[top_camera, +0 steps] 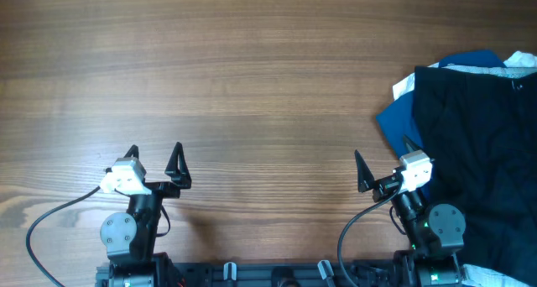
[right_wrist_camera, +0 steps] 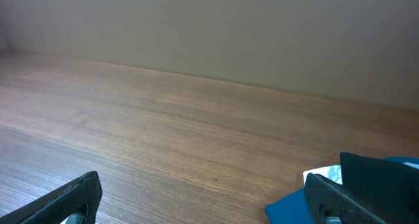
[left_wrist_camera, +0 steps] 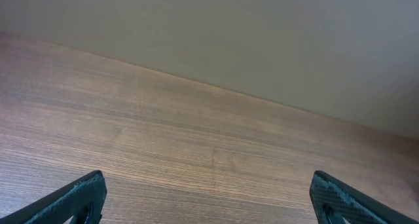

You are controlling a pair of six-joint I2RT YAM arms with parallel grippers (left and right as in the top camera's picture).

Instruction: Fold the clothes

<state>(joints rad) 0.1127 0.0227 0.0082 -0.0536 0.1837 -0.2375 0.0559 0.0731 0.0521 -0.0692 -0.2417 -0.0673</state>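
The black shorts (top_camera: 478, 153) lie on top of a pile at the table's right edge, spread over a royal-blue garment (top_camera: 396, 119). A black edge of them shows at the right of the right wrist view (right_wrist_camera: 380, 166). My right gripper (top_camera: 385, 159) is open and empty, just left of the pile, its right finger at the blue garment's edge; it also shows in the right wrist view (right_wrist_camera: 203, 198). My left gripper (top_camera: 155, 159) is open and empty over bare wood at the front left, far from the shorts; it also shows in the left wrist view (left_wrist_camera: 208, 196).
White fabric (top_camera: 524, 65) sticks out at the pile's far right and at its left corner (top_camera: 404, 87). The blue garment (right_wrist_camera: 288, 207) lies by my right finger. The wooden table (top_camera: 252, 86) stretches left of the pile. A plain wall stands behind it.
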